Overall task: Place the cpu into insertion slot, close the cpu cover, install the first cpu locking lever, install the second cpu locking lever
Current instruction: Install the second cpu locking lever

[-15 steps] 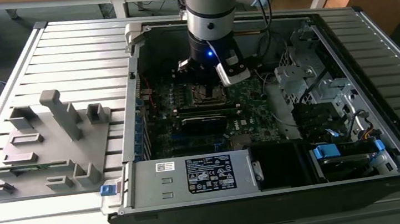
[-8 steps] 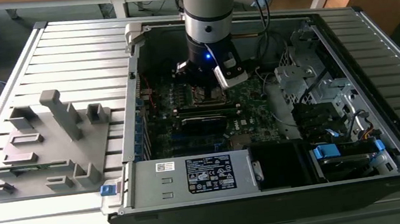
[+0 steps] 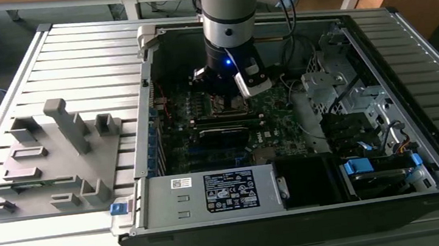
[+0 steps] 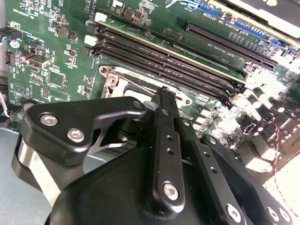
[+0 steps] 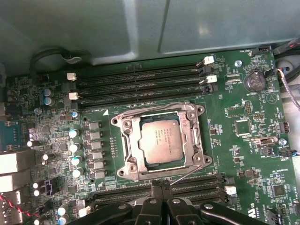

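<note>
The cpu [image 5: 159,139], a dull silver square, sits in the insertion slot [image 5: 123,171] on the green motherboard. The cpu cover [image 5: 129,140], a silvery frame, lies flat around it. One thin wire lever [image 5: 145,114] runs along the socket's edge. Another lever [image 5: 188,174] sticks out at a slant from the socket's corner, and its end lies right by my fingertips. My gripper [image 5: 160,185] is shut with nothing between the fingers. It hovers just beside the socket [image 4: 123,79], over the memory slots. In the exterior view the gripper [image 3: 225,98] reaches down into the open case.
Long black memory slots [image 5: 140,84] flank the socket on two sides. A row of capacitors [image 5: 75,147] stands beside it. Case walls, a drive cage [image 3: 347,94], cables and the power supply [image 3: 231,192] ring the board. A grey fixture tray [image 3: 52,159] lies at the exterior view's left.
</note>
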`<state>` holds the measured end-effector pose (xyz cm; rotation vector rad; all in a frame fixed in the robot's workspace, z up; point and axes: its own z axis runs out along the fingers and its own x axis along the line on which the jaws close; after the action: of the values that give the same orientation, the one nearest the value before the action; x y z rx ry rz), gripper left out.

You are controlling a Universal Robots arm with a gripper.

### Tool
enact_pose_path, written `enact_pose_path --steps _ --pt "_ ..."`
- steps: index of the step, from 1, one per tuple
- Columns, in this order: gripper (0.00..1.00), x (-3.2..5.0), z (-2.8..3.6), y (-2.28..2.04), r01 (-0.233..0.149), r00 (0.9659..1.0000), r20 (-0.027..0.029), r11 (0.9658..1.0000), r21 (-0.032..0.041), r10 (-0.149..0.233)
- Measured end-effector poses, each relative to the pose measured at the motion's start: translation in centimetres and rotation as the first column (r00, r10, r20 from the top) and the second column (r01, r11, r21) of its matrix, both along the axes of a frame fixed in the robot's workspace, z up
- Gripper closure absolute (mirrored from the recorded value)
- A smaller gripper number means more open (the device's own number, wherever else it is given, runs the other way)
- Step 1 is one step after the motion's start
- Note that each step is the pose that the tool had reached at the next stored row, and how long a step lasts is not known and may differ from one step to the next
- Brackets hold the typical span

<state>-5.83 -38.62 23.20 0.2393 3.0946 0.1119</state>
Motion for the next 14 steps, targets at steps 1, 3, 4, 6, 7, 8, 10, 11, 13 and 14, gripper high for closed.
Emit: enact_pose_path --steps 1,3,4,6,7,8,10,11,13,14 --pt "0.89 0.00 0.01 0.00 0.000 1.0000 -0.0013 1.0000 -0.0003 0.000" --pt "0.89 0.00 0.01 -0.01 0.000 1.0000 -0.0014 1.0000 -0.0002 0.000" --pt "0.89 0.00 0.01 -0.01 0.000 1.0000 -0.0015 1.0000 -0.0002 0.000" --pt "0.89 0.00 0.01 0.00 0.000 1.0000 -0.0017 1.0000 -0.0002 0.000" --pt "0.89 0.00 0.00 0.00 0.000 1.0000 -0.0017 1.0000 -0.0002 0.000" --pt "0.89 0.01 -0.04 0.00 0.000 1.0000 -0.0016 1.0000 0.0000 0.000" --pt "0.89 0.00 -0.09 0.00 0.000 1.0000 -0.0016 1.0000 -0.0001 0.000" --pt "0.89 0.00 -0.17 0.00 0.000 1.0000 -0.0016 1.0000 -0.0002 0.000" --pt "0.89 0.00 -0.25 0.00 0.000 1.0000 -0.0016 1.0000 -0.0003 0.000" --pt "0.89 0.00 -0.25 0.00 0.000 1.0000 -0.0016 1.0000 -0.0002 0.000"
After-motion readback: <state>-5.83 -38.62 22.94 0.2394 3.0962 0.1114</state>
